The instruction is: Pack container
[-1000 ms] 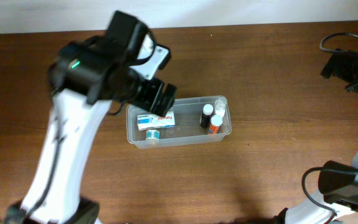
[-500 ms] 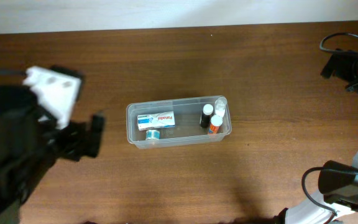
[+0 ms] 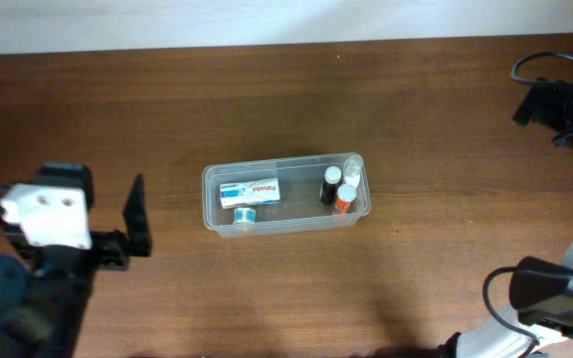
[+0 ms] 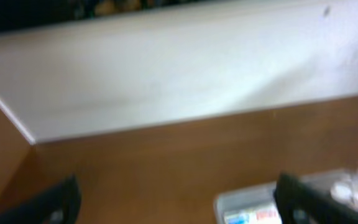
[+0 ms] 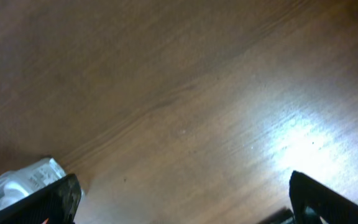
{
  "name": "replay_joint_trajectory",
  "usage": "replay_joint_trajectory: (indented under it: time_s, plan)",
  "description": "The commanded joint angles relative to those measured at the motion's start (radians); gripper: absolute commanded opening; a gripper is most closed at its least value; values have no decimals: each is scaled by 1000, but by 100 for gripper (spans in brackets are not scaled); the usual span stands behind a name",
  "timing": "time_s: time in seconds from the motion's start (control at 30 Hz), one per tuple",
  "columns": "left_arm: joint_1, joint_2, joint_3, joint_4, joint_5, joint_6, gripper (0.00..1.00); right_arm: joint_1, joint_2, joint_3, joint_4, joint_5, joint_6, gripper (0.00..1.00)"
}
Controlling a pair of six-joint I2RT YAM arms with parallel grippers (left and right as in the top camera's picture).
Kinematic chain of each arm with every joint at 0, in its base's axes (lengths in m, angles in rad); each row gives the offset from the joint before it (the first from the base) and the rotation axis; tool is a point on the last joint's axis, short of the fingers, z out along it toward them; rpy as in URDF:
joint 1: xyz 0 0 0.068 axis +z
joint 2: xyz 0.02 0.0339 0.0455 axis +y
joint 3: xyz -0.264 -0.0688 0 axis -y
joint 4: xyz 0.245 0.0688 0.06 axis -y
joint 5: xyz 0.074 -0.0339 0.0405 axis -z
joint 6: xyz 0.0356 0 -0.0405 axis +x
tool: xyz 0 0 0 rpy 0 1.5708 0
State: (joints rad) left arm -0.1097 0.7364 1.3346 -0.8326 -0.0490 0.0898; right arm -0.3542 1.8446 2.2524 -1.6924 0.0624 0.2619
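Observation:
The clear plastic container (image 3: 286, 159) sits mid-table. Inside lie a small white and blue box (image 3: 250, 191), a teal-capped item (image 3: 246, 214) and three small bottles (image 3: 338, 187) at its right end. My left gripper (image 3: 117, 204) is open and empty, to the left of the container and apart from it. In the left wrist view its fingers (image 4: 179, 211) are spread wide, with the container (image 4: 244, 198) at the lower right. My right gripper (image 3: 542, 100) is at the far right edge. Its fingers (image 5: 185, 202) are open and empty over bare wood, with the container's corner (image 5: 18, 182) at the lower left.
The brown wooden table (image 3: 386, 288) meets a white wall (image 4: 179, 74) at the back. The right arm's base (image 3: 555, 293) stands at the lower right, with cables (image 3: 530, 65) near the top right corner.
My left arm has pulled away from above the container's left end, down and to the left side of the table. The container's contents and the right arm have not moved.

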Motion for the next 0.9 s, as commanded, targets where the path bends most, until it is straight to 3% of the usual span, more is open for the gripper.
replay_joint_trajectory:
  time_s: [0.0, 0.4, 0.6, 0.87]
  plan:
    - [29, -98, -254, 152, 129, 16, 99, -6, -3, 3, -5, -2, 9, 98]
    - [36, -391, -954, 771, 245, 16, 99, -6, -3, 3, -5, -2, 9, 98]
    - [36, -544, -1169, 911, 245, 16, 99, -6, -3, 3, -5, -2, 9, 98]
    - [47, -647, -1287, 930, 244, 17, 99, -6, -3, 3, -5, -2, 9, 98]
